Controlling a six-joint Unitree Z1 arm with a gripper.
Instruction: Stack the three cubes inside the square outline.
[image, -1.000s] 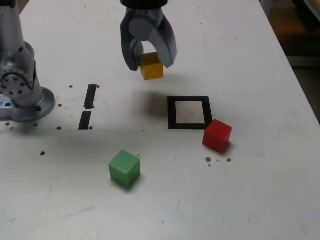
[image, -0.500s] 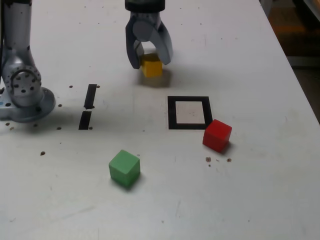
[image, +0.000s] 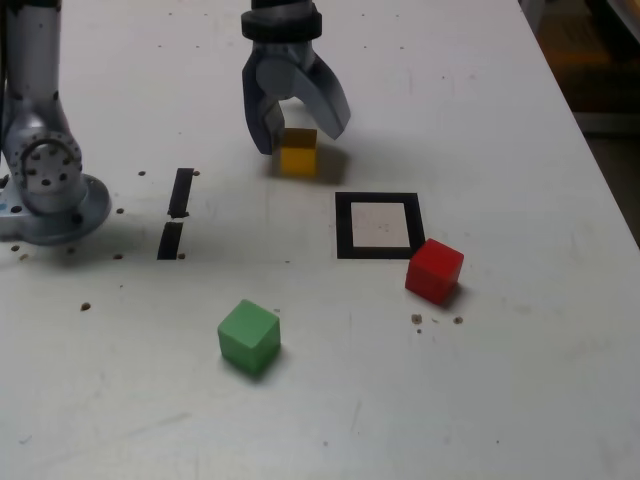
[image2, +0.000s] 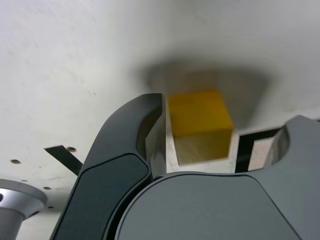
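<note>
Hovering over the yellow cube, the gripper has its jaws spread wider than the block, with a gap showing on either side, so it grips nothing. The cube sits on the white table outside the square outline, on the side toward the table's far edge. The red cube rests against the outline's near corner, and the green cube lies well apart, closer to the near edge.

If the yellow one is to go in first, I would centre the jaws squarely on opposite faces before closing, then lower it flat inside the tape so later cubes sit level.

The wrist view shows daylight between the dark finger and the cube's face, which the exterior view leaves unclear. Only the exterior view shows the other two cubes.
</note>
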